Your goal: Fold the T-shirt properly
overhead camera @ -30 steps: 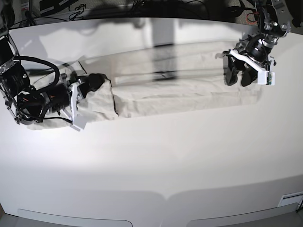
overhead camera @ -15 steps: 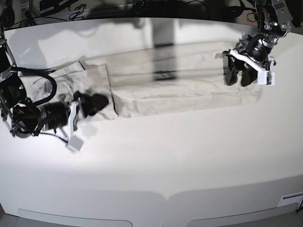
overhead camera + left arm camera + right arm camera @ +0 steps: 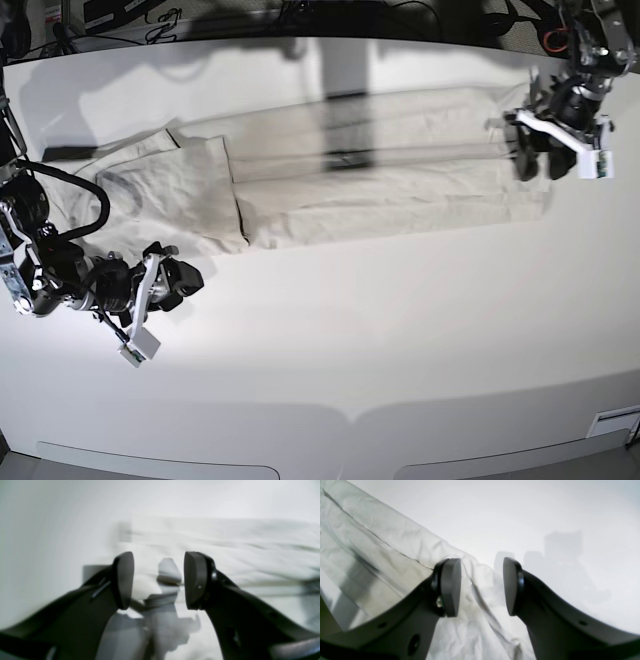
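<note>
While no label shows, T-shirt (image 3: pixel 360 185) flat, table (image 3: pixel 350 340)

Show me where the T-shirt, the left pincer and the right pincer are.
T-shirt (image 3: pixel 380 190): base view, middle of the folded body.
Left pincer (image 3: pixel 540 163): base view, between its fingertips.
Right pincer (image 3: pixel 185 283): base view, between its fingertips.

A: Where can we pass freely?

B: Across the whole near half of the desk (image 3: pixel 400 340); only the right gripper (image 3: pixel 185 280) hangs there, jaws apart.

A: And at the back?

B: The T-shirt (image 3: pixel 380 180) lies flat across it, with the left gripper (image 3: pixel 540 162) over its end.
</note>
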Robot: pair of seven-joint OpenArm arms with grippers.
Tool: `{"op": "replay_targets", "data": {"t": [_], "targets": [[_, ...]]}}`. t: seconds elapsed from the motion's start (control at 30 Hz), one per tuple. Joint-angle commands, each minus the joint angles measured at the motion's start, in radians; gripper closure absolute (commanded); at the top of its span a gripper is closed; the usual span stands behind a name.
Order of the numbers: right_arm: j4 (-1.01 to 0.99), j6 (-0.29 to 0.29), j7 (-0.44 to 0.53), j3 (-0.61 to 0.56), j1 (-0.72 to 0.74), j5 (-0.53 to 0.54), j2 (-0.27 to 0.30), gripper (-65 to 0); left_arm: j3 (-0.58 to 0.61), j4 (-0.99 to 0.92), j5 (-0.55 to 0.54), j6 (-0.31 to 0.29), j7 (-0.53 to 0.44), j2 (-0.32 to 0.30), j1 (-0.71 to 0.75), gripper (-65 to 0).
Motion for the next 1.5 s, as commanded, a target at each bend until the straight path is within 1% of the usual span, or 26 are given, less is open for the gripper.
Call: {"op": "replay_targets", "data": {"t": [0.0,0.1,0.23,0.33,0.4,0.47,0.57,0.7,0.77,0.83,0.87,1.07,1.13,1.3,1.4,1.47], "targets": [[0.012,0.002,0.019,0.011,0.02,0.016,0.014,-27.6,-0.026,0.022,-0.029,-0.003,-0.002,-0.007,-0.002,-31.6],[0.012,0.002,0.013,0.011,0.02,0.017,0.014,-27.6,-0.108,0.022,-0.137,-0.004,0.06,-0.008,-0.002,-31.6],[0.012,0.002,-0.008,0.011,0.02,0.017,0.014,-27.6,-0.19,0.021,-0.23,-0.005,0.154,-0.008,-0.003,-31.6],[0.012,0.002,-0.025,0.011,0.018,0.021,0.014,-27.6,-0.201,0.012,-0.308,-0.007,0.27,-0.034,-0.005,-31.6],[0.012,0.002,-0.027,0.011,0.014,0.021,0.014,-27.6,-0.201,-0.015,-0.344,-0.01,0.323,-0.052,-0.014,-31.6],[0.012,0.002,-0.037,0.011,0.014,0.021,0.014,-27.6,-0.201,-0.063,-0.372,-0.034,0.353,-0.065,-0.032,-31.6],[0.012,0.002,-0.054,0.011,0.014,0.021,0.014,-27.6,-0.201,-0.177,-0.464,-0.085,0.388,-0.074,-0.071,-31.6],[0.012,0.002,-0.054,0.011,0.014,0.02,0.015,-27.6,-0.201,-0.314,-0.504,-0.139,0.409,-0.084,-0.13,-31.6],[0.012,0.002,-0.053,0.011,0.014,0.02,0.015,-27.6,-0.201,-0.348,-0.574,-0.17,0.465,-0.097,-0.146,-31.6],[0.012,0.002,-0.053,0.011,0.014,0.02,0.015,-27.6,-0.201,-0.362,-0.631,-0.179,0.528,-0.106,-0.157,-31.6],[0.012,0.002,-0.053,0.011,0.014,0.02,0.015,-27.6,-0.201,-0.364,-0.639,-0.179,0.542,-0.107,-0.158,-31.6],[0.012,0.002,-0.053,0.011,0.014,0.02,0.015,-27.6,-0.201,-0.364,-0.637,-0.179,0.546,-0.104,-0.157,-31.6],[0.012,0.002,-0.053,0.011,0.015,0.02,0.014,-27.6,-0.201,-0.364,-0.638,-0.179,0.561,-0.098,-0.157,-31.6],[0.012,0.002,-0.053,0.011,0.015,0.021,0.014,-27.6,-0.201,-0.364,-0.638,-0.179,0.585,-0.059,-0.157,-31.5],[0.012,0.002,-0.053,0.011,0.015,0.021,0.014,-27.6,-0.2,-0.364,-0.637,-0.179,0.572,-0.031,-0.157,-31.5],[0.012,0.002,-0.053,0.011,0.015,0.021,0.014,-27.6,-0.2,-0.364,-0.635,-0.179,0.554,-0.026,-0.157,-31.5]]}}
